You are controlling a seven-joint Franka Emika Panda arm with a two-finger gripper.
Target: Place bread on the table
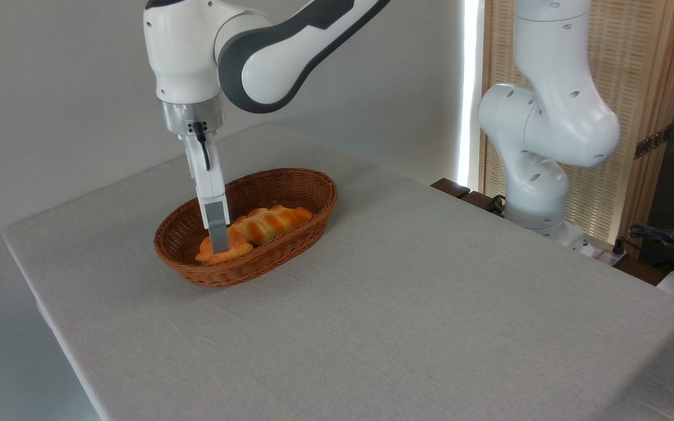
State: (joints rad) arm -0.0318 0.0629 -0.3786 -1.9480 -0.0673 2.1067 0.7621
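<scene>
The bread (241,249), a small orange-golden bun, lies at the near-left end of a brown wicker basket (237,277) on the table (407,304). My gripper (219,249) points straight down into the basket, its fingertips down at the bun. I see the fingers side-on: one grey finger (217,225) hides the other and the middle of the bun. The width of the gap between them cannot be made out. The bun looks to be resting in the basket.
A longer braided golden loaf (272,222) lies in the basket right beside the bun. The arm's white base (539,175) stands at the table's far right edge. Cables and gear (670,242) sit past the right edge.
</scene>
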